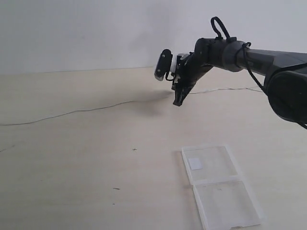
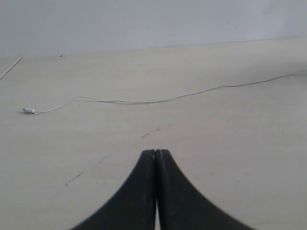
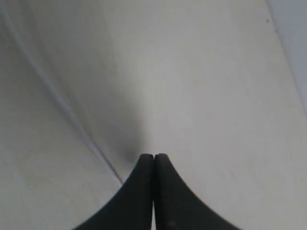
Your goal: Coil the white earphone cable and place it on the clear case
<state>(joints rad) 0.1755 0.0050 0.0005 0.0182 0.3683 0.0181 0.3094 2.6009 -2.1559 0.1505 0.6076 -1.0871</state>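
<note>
Hovering clenched and empty over the white earphone cable point(image 1: 96, 109), stretched across the bench point(image 1: 72, 167) well apart from the clear case point(image 1: 216, 187), the right end effector point(image 1: 178, 101) should part its jaws and straddle it squarely; the left end effector point(image 2: 156, 151) is clenched too.

Black arm point(image 1: 259, 60), tapered black pincer point(image 1: 178, 100)

Pale wooden tabletop point(image 1: 72, 167) (faintly scuffed) meets plain white wall point(image 1: 86, 28).
</note>
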